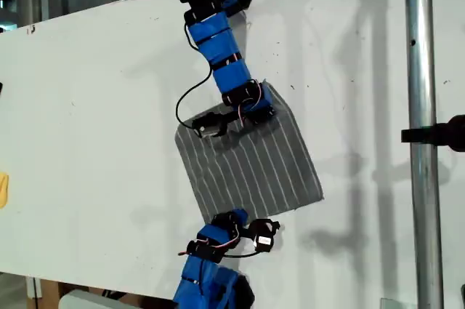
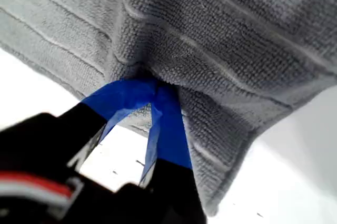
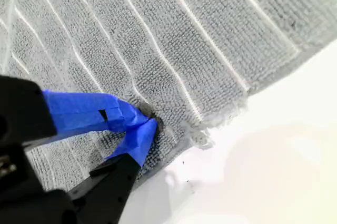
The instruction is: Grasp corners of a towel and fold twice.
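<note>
My first pincer (image 2: pixel 155 88) is clamped, its blue tips meeting in a bunched fold of towel (image 2: pixel 226 34). My second pincer (image 3: pixel 143 119) is also closed, its tips pinching the cloth close to its edge. In the exterior view the upper arm (image 1: pixel 221 47) reaches down from the top and bends at the wrist. The lower arm (image 1: pixel 211 273) rises from the bottom edge, wrist angled to that view's right.

One camera looks down from high up at the whole table (image 1: pixel 87 142), and two ride close behind the grippers, all seeing the towel (image 1: pixel 254 163).
</note>
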You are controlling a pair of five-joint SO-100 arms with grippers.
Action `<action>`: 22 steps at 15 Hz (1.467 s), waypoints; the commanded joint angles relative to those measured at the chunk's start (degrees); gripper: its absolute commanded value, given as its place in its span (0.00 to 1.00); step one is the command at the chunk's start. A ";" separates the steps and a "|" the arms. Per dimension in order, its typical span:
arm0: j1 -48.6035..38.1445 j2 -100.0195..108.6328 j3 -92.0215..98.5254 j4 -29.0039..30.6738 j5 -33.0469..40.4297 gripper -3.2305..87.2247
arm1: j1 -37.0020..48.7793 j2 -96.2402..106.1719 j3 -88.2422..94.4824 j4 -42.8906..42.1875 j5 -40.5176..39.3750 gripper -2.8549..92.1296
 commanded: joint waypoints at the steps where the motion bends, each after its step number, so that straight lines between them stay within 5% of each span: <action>1: -7.29 1.58 -1.93 4.04 6.86 0.00 | -1.76 -3.69 -5.19 0.00 0.88 0.03; 5: -13.27 3.25 -5.01 10.46 12.66 0.00 | -2.02 -3.08 -6.24 3.34 1.14 0.03; 11: -3.52 34.45 -4.31 31.64 -0.97 0.00 | 0.18 13.80 -6.15 19.34 -0.79 0.03; 15: -0.97 36.83 -14.15 43.51 -3.69 0.00 | 5.27 28.65 -3.52 20.83 -6.50 0.03; 19: -0.44 38.94 -22.68 50.54 -2.20 0.00 | 13.62 50.10 9.58 23.20 -10.90 0.03; 22: 1.58 41.57 -24.61 51.33 -2.81 0.00 | 19.95 64.51 12.57 33.40 -13.97 0.03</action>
